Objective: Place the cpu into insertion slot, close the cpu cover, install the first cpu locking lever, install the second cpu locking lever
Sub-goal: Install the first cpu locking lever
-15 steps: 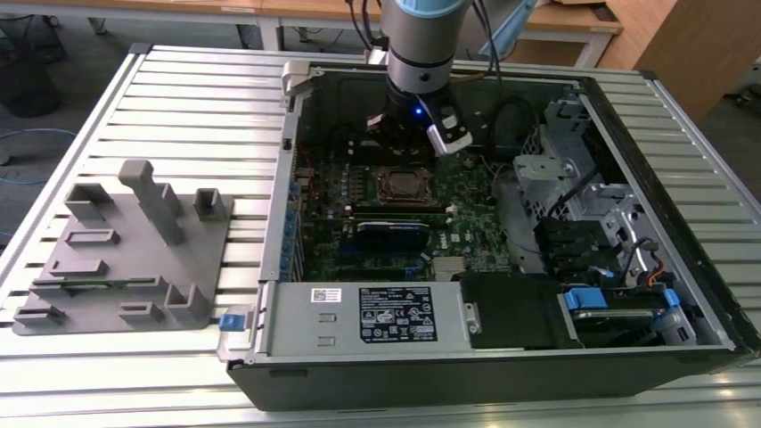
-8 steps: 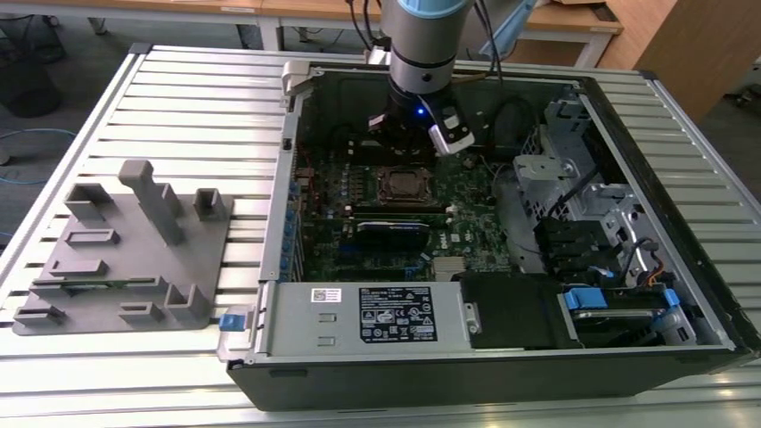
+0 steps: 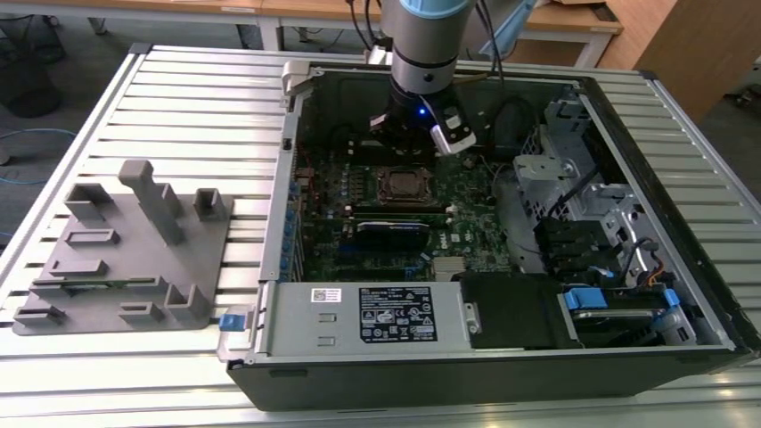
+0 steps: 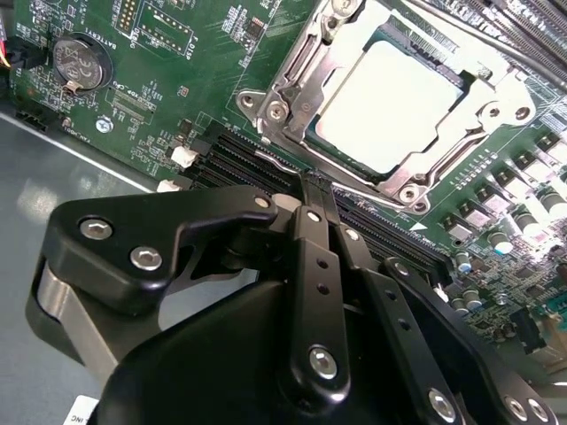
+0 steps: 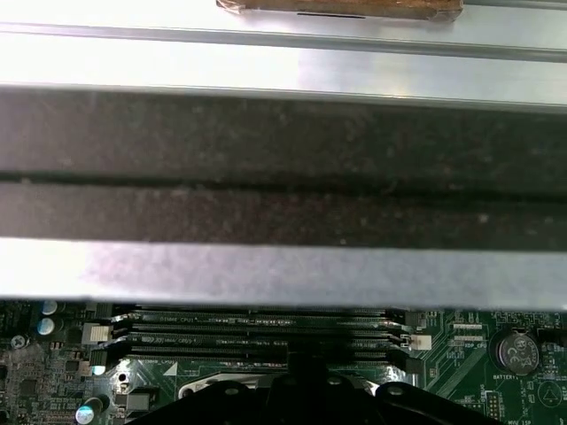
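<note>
cpu: I see the cpu (image 4: 388,104) seated in the insertion slot (image 3: 407,186).
cover: the cpu cover (image 4: 292,80) looks down over it, framing the chip.
levers: can't confirm either is latched; I'd call those two steps open.
gripper: the gripper (image 4: 312,188) is clenched, fingers together, empty, tips just beside the socket's edge.
surface: open PC case (image 3: 666,267) on a slatted metal table (image 3: 191,98); grey fixture block (image 3: 125,259) at the exterior view's left.
room: wooden desks behind.

An open computer case (image 3: 500,357) lies on the slatted metal tabletop (image 3: 191,98), toward its right edge. The arm (image 3: 423,45) reaches down into the case above the cpu (image 3: 405,185), which sits in the insertion slot (image 3: 405,201). A grey fixture block (image 3: 125,259) rests near the tabletop's left edge
</note>
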`<state>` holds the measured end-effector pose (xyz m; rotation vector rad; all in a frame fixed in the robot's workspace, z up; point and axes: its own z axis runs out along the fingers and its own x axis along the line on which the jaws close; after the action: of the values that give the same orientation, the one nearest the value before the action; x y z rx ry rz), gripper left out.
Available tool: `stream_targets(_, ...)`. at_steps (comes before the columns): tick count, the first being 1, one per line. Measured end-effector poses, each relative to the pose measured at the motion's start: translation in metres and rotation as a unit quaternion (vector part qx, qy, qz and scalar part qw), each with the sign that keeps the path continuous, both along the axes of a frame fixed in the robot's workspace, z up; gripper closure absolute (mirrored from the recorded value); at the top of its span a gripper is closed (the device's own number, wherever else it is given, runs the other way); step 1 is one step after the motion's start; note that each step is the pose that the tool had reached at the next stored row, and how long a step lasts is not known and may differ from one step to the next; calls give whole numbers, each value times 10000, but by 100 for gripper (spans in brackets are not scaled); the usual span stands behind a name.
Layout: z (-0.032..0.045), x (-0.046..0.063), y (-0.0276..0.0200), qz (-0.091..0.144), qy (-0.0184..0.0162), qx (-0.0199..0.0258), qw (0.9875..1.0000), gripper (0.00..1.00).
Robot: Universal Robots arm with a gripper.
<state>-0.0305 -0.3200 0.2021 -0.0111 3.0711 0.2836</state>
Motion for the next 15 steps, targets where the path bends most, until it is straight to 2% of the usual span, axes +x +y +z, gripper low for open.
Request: stream_targets(15, -1, 3, 24, -136, 0, 0, 9999, 89)
